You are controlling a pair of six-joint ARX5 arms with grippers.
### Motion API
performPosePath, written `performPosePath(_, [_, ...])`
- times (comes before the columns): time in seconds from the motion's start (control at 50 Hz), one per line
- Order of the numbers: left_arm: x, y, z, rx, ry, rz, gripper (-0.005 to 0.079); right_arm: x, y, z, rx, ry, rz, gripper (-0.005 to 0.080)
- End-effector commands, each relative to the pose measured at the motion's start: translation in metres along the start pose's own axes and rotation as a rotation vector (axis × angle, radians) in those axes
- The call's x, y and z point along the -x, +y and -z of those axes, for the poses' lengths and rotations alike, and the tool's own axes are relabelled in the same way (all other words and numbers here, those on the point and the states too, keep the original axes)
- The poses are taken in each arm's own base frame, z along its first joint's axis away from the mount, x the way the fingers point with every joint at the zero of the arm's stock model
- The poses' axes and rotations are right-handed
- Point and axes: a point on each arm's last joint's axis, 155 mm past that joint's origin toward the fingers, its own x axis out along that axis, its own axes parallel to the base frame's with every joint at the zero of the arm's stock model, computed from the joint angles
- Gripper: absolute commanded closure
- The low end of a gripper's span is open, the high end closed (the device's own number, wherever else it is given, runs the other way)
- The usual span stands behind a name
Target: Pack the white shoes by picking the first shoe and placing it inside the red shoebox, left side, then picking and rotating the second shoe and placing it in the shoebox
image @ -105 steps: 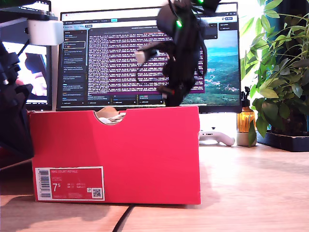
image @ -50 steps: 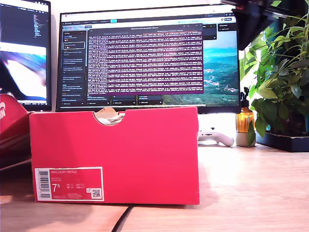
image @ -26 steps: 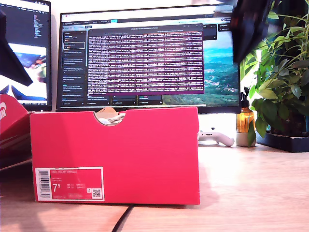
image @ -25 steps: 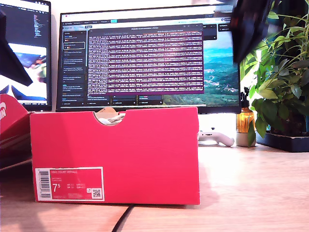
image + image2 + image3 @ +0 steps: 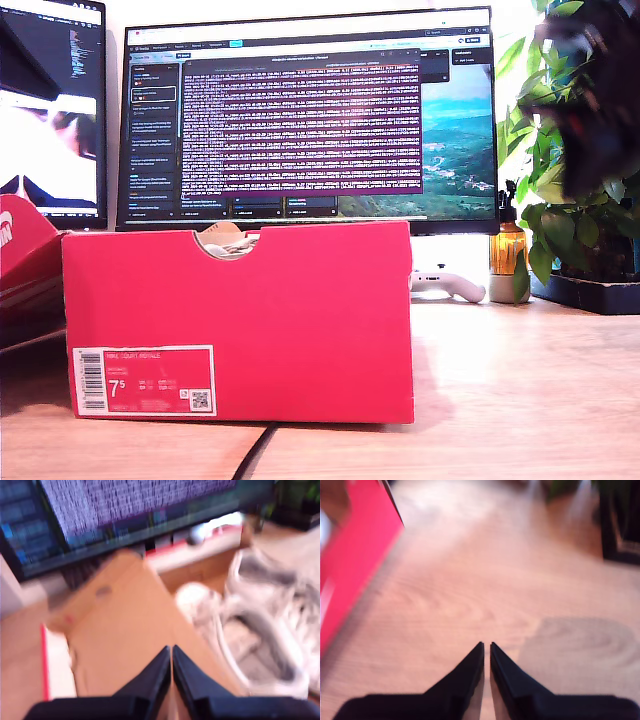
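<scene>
**Over the box: both claws shut, shoes look packed**

Inside the red box point(image 5: 240, 320), white shoes point(image 5: 260, 630) can be seen in the first wrist view. The picture is blurred, so it cannot be told for sure if both shoes are there. Something pale also shows through the notch point(image 5: 227, 240) in the exterior view. The box stands on the bench point(image 5: 520, 400), with the red lid point(image 5: 20, 260) at the exterior view's left.

The first claw point(image 5: 171, 652) is closed, and nothing is held in it. It hangs above the box, over a brown card flap point(image 5: 125, 625) beside the shoes. The second claw point(image 5: 486, 647) is closed too, and nothing is held. Only bare bench is seen under it, with the box off to one side. A dark, blurred arm point(image 5: 600, 110) is seen high at the exterior view's right, in front of the plant point(image 5: 575, 220).

The packing looks done or nearly done. For the step in hand, these things should be minded:

- The first claw should be lifted straight up, so the flap and box walls are not bumped.
- The shoes should be checked to see that they lie flat and low in the box.
- The plant should be kept clear of.
- Slow moves should be made, so the box is not pushed along the bench.
</scene>
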Motion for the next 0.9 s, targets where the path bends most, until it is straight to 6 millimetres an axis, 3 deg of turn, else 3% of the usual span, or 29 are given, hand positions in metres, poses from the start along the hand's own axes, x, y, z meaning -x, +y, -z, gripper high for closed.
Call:
performPosePath(0.0, [-0.004, -0.002, 0.012, 0.010, 0.010, 0.007, 0.0761, 0.006, -0.017, 0.004, -0.022, -0.042, 0.046, 0.0757])
performPosePath(0.3, [-0.006, 0.000, 0.009, 0.021, -0.026, 0.000, 0.0761, 0.018, -0.066, 0.039, -0.125, -0.081, 0.127, 0.0757])
performPosePath(0.52, [-0.007, 0.004, 0.009, 0.070, -0.065, -0.026, 0.0761, 0.032, -0.064, 0.042, -0.157, -0.196, 0.102, 0.0757])
performPosePath(0.76, [-0.010, 0.017, 0.033, 0.092, -0.074, -0.110, 0.0761, 0.043, -0.044, 0.037, -0.163, -0.316, 0.064, 0.0757])
performPosePath(0.88, [-0.005, 0.015, 0.037, 0.081, -0.116, -0.116, 0.0761, 0.041, -0.038, 0.045, -0.151, -0.329, 0.071, 0.0757])
